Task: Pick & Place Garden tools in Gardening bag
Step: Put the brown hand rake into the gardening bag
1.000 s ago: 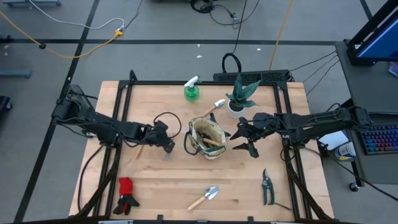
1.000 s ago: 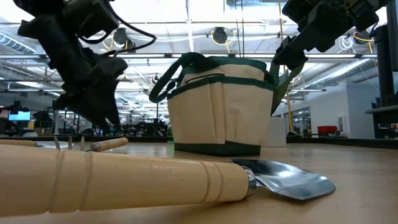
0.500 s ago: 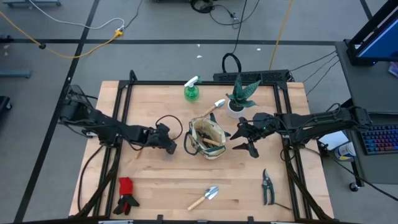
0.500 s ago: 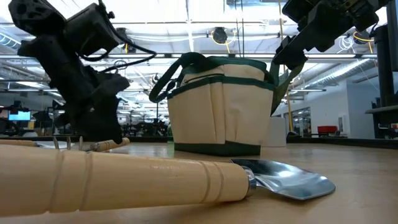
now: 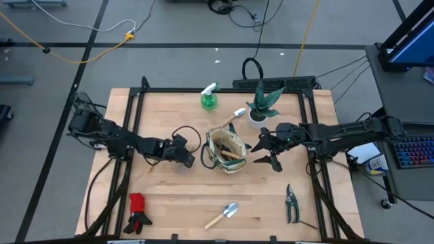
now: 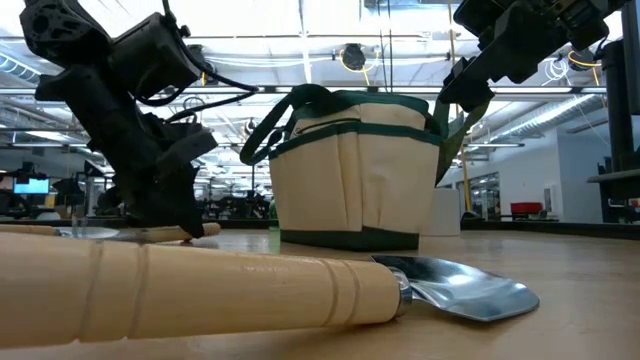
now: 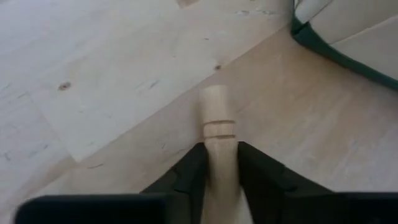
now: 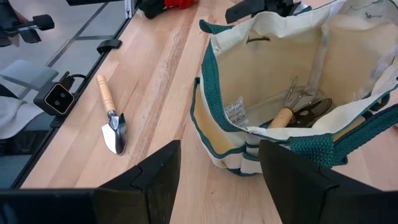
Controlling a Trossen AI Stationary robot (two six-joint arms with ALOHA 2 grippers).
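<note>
My left gripper (image 5: 184, 158) is low over the table just left of the beige-and-green gardening bag (image 5: 226, 150) and is shut on the wooden handle of the small rake (image 5: 152, 167). The rake's head end shows to the left of the gripper. My right gripper (image 5: 269, 153) hangs open and empty above the table at the bag's right side. The right wrist view looks into the bag (image 8: 280, 81), where a wooden-handled fork and shears (image 8: 298, 112) lie on the bottom. My left gripper pinches the rake's handle (image 7: 217, 134) between its two fingers (image 7: 186, 180), a little behind the free end, which sticks out past the fingertips toward the bag. The fingers slant down from the table's left, roughly along the handle. In the low view the handle (image 6: 195, 230) lies at table level.
A trowel (image 5: 222, 215) lies near the front edge, pruning shears (image 5: 291, 203) at front right and red-and-black gloves (image 5: 139, 211) at front left. A green spray bottle (image 5: 209, 99), a potted plant (image 5: 261, 105) and another wooden-handled tool (image 5: 234, 116) stand behind the bag.
My left gripper has come down onto the rake's handle and gone slightly toward the bag. The rake's tines, which stood up in the low view, no longer show there. My right arm has kept still.
</note>
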